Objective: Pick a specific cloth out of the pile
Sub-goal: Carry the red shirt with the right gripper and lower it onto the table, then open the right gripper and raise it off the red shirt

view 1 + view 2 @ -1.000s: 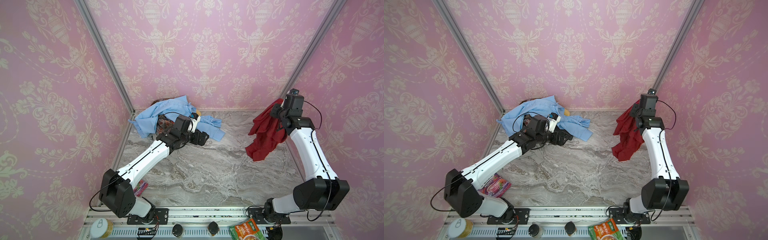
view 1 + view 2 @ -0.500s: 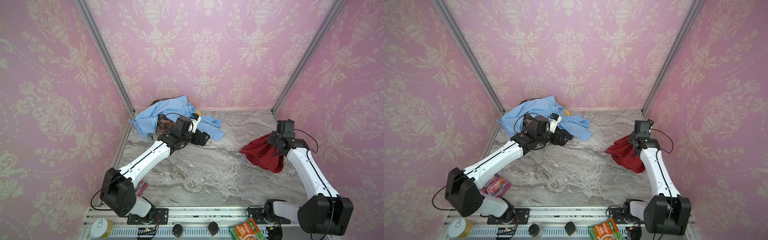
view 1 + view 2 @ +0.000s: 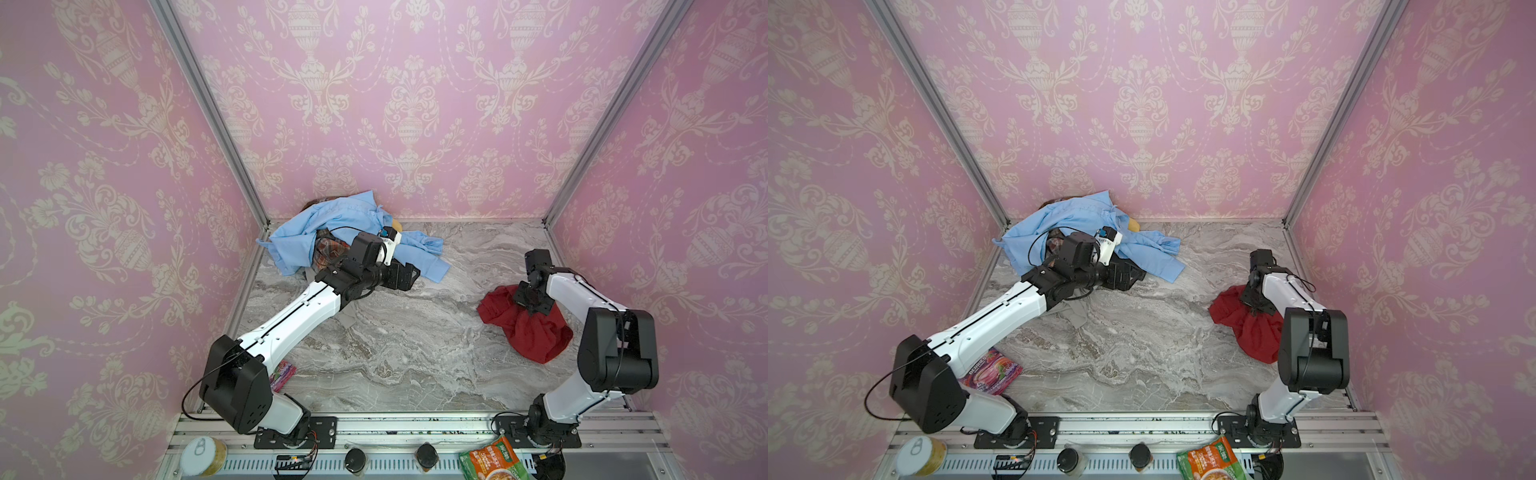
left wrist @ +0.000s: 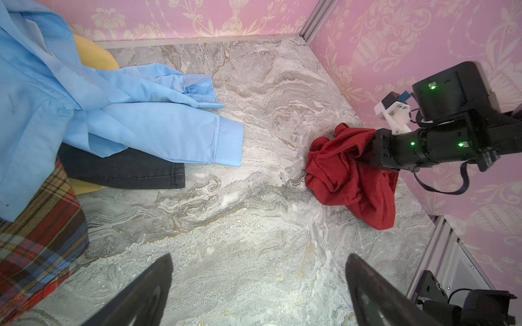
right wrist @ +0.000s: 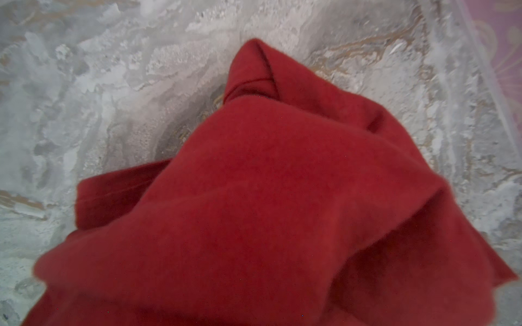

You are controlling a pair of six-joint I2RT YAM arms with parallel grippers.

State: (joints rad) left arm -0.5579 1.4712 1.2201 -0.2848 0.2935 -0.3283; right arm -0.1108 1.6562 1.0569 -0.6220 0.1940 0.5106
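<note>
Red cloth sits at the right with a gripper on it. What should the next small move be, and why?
Probably open the right gripper and let go: its jaws are shut on the dark red cloth, which already lies bunched on the marble table, well apart from the pile.

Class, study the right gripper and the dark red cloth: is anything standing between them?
Nothing visible does. The right gripper is shut on the cloth, its tips buried in the bunched fabric. The cloth lies on the marble table, apart from the pile, with only bare table between.
</note>
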